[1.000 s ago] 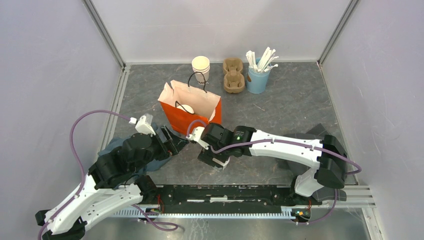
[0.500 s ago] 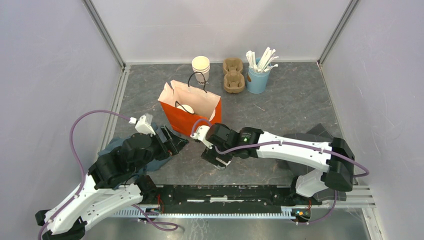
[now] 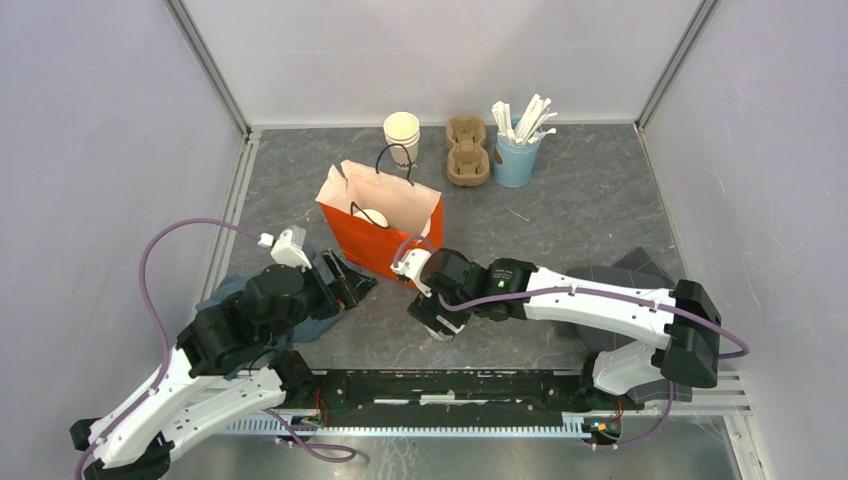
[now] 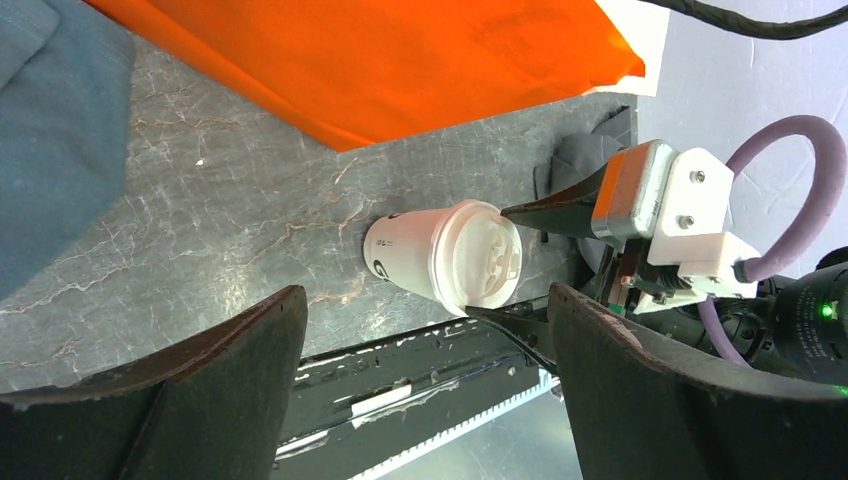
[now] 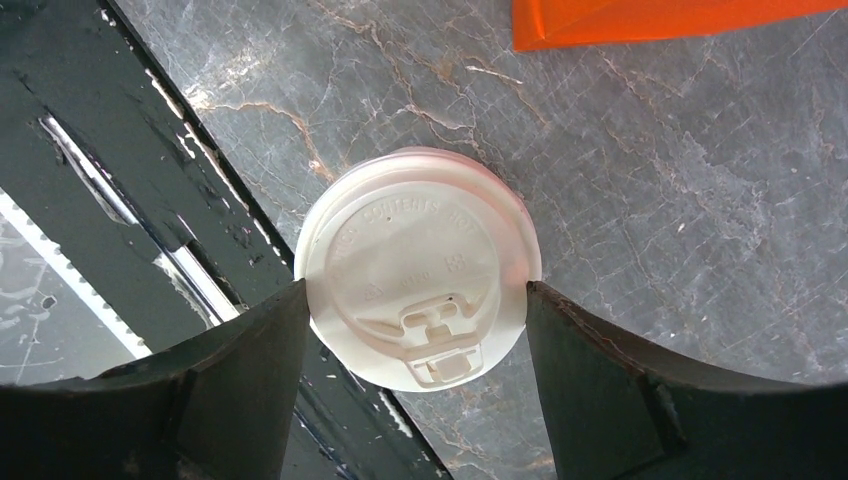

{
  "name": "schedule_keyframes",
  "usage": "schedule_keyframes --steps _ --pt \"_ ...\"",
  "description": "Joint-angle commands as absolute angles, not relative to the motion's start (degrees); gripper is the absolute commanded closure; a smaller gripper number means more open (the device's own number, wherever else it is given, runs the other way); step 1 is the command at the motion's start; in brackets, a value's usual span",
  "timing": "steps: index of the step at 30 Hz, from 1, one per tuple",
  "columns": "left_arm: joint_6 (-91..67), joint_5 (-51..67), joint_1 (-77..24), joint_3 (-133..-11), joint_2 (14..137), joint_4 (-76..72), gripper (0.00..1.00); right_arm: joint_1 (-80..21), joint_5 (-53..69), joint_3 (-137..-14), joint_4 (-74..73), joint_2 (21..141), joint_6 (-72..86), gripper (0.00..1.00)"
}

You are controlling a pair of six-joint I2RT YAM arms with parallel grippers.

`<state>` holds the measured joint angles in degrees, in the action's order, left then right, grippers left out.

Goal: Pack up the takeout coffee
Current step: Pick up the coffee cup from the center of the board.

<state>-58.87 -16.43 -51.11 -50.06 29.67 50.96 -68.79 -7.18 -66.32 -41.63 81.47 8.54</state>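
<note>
One takeout coffee cup (image 4: 430, 255), cream with a white sip lid (image 5: 415, 265), stands on the grey table near the front rail. My right gripper (image 5: 415, 290) comes down over it, and both fingers touch the lid's rim, one on each side. From the top view the cup is hidden under the right gripper (image 3: 436, 318). A second white lid (image 3: 372, 216) shows inside the orange paper bag (image 3: 385, 235). My left gripper (image 4: 428, 300) hovers open and empty just left of the bag's near corner, looking toward the cup.
At the back stand a stack of lidless cups (image 3: 401, 135), a cardboard cup carrier (image 3: 467, 150) and a blue cup of white stirrers (image 3: 517, 150). A blue-grey cloth (image 3: 225, 298) lies under the left arm. A black rail (image 3: 450, 385) runs along the near edge.
The right gripper has shifted slightly right, and its fingers have narrowed onto the cup's lid. The left arm has held still.
</note>
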Motion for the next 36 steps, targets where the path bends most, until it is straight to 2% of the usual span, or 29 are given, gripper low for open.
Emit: schedule_keyframes --steps 1,17,30,36 --pt "-56.7 -17.2 -51.0 -53.3 30.4 51.5 0.05 -68.0 -7.8 -65.3 -39.6 78.7 12.7 0.20" --pt "-55.4 -14.3 -51.0 -63.7 34.2 59.7 0.06 -61.2 -11.7 -59.6 -43.4 64.4 19.3 0.22" --pt "-50.5 -17.4 -51.0 -82.2 45.1 66.9 0.08 -55.9 -11.9 -58.9 -45.1 64.2 19.4 0.24" --pt "-44.0 -25.9 -51.0 -99.8 58.3 76.3 0.09 -55.0 -13.4 -60.3 -46.9 63.9 17.5 0.24"
